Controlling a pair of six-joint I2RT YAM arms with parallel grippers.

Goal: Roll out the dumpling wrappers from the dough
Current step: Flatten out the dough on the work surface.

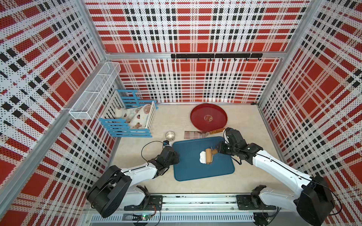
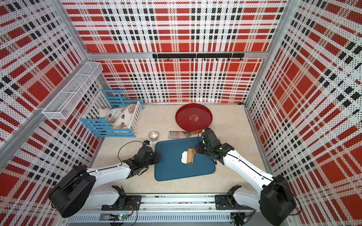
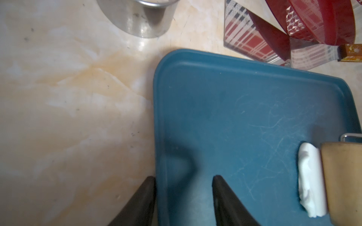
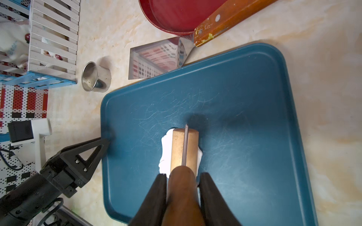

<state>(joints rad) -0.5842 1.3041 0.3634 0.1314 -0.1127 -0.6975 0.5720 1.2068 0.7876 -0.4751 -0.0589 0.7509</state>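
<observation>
The dough [image 1: 201,157] [image 4: 165,152] is a lumpy white mass in the middle of the blue board [image 1: 195,172] [image 4: 244,97]. A wooden roller [image 1: 208,156] [image 4: 184,148] lies across the dough and covers most of it. My right gripper [image 4: 183,176] [image 1: 218,149] is shut on the roller's brown handle. My left gripper [image 3: 184,177] [image 1: 176,156] is open at the board's left edge. One of its fingers is outside the rim and the other is over the board. No dumpling wrappers are in view.
A small steel cup [image 1: 169,135] [image 4: 94,78] stands behind the board's left corner. A shiny scraper with a wooden handle [image 1: 195,134] lies between the board and a round red tray [image 1: 208,117]. A blue-and-white crate [image 1: 129,119] sits at the back left.
</observation>
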